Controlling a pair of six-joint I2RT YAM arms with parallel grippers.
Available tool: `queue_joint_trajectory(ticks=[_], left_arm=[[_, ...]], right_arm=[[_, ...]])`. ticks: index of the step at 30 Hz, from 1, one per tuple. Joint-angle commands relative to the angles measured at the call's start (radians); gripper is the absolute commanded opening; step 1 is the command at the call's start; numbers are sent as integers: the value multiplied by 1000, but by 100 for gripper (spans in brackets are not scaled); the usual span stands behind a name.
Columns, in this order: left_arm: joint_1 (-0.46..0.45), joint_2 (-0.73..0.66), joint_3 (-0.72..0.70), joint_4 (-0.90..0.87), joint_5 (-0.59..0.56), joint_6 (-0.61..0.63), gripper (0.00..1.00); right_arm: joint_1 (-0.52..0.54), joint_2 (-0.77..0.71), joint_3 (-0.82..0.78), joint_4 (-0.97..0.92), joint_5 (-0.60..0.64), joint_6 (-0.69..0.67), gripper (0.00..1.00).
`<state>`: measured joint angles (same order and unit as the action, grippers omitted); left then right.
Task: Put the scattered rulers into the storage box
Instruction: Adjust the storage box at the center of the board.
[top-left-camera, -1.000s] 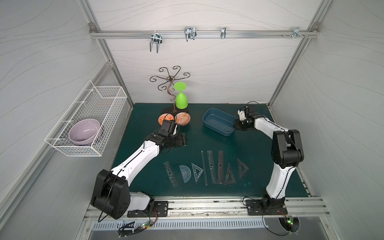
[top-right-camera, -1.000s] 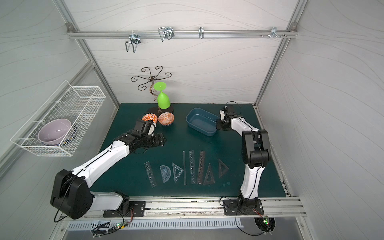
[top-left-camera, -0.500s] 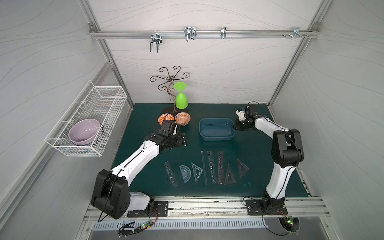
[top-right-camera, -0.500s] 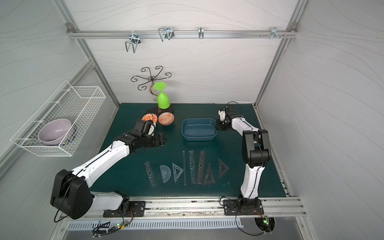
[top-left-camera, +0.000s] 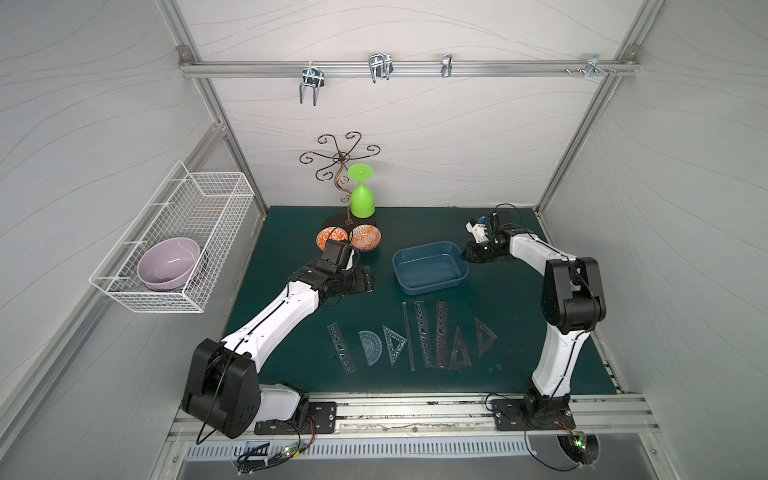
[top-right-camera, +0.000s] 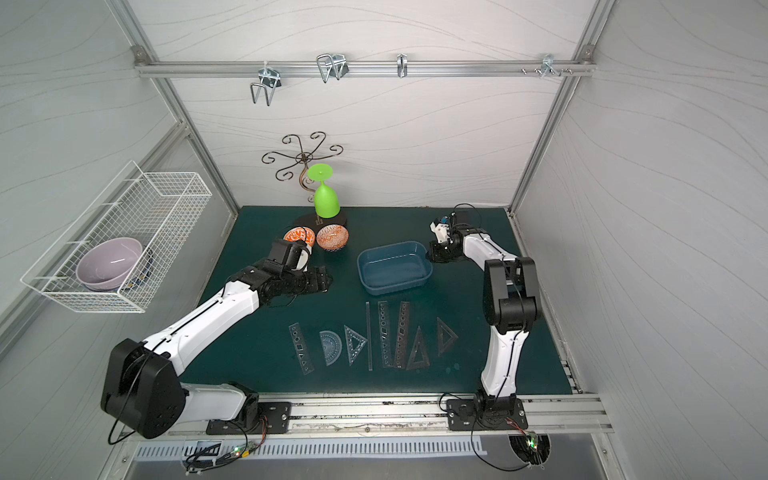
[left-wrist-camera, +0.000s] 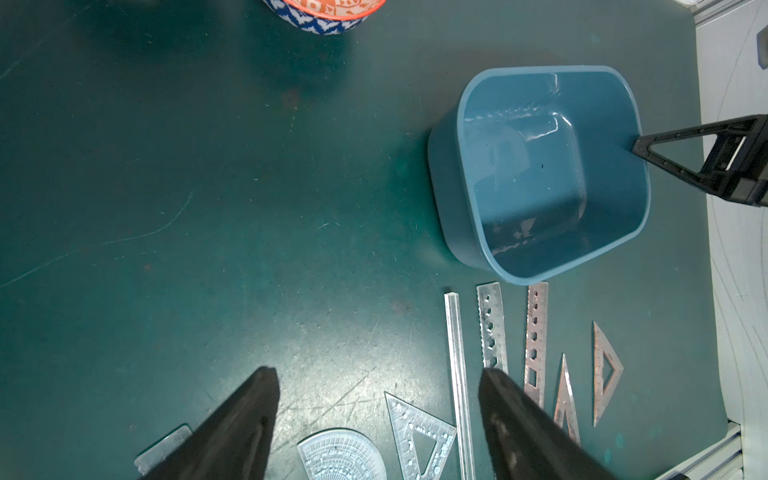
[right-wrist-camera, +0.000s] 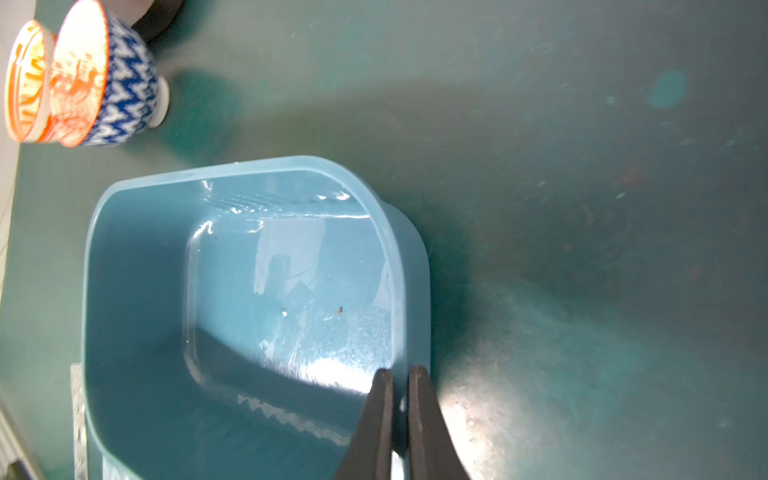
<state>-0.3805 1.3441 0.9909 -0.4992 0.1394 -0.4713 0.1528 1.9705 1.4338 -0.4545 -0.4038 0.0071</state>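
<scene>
The empty blue storage box (top-left-camera: 432, 287) (top-right-camera: 395, 287) sits mid-table. My right gripper (top-left-camera: 467, 255) (right-wrist-camera: 401, 374) is shut on the box's right rim, one finger inside and one outside the wall (right-wrist-camera: 137, 291). Several clear rulers (top-left-camera: 420, 332) (top-right-camera: 384, 332) lie in a row in front of the box: straight strips, triangles and a protractor (top-left-camera: 370, 347). My left gripper (top-left-camera: 368, 280) (left-wrist-camera: 376, 374) stands open above bare mat, left of the box (left-wrist-camera: 442, 178), with nothing between its fingers. Past the fingers, the left wrist view shows the strips (left-wrist-camera: 492, 324) and protractor (left-wrist-camera: 340, 455).
Two orange patterned bowls (top-left-camera: 365, 239) stand behind my left gripper. An upturned green goblet (top-left-camera: 362, 201) rests on a black wire stand at the back. A white wire basket (top-left-camera: 178, 249) on the left wall holds a lilac bowl (top-left-camera: 168, 264).
The box has turned and slid a little forward and left, toward the rulers. My right gripper's jaws have closed on its rim. The left arm has not moved.
</scene>
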Motion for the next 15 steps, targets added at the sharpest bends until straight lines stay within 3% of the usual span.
queue_joint_trajectory(ticks=[1, 15], left_arm=[[-3, -10, 15, 10, 0, 10, 80], [-4, -9, 15, 3, -42, 25, 80]], right_arm=[[-3, 12, 24, -58, -69, -50, 10], [-4, 8, 59, -133, -173, -136, 12]])
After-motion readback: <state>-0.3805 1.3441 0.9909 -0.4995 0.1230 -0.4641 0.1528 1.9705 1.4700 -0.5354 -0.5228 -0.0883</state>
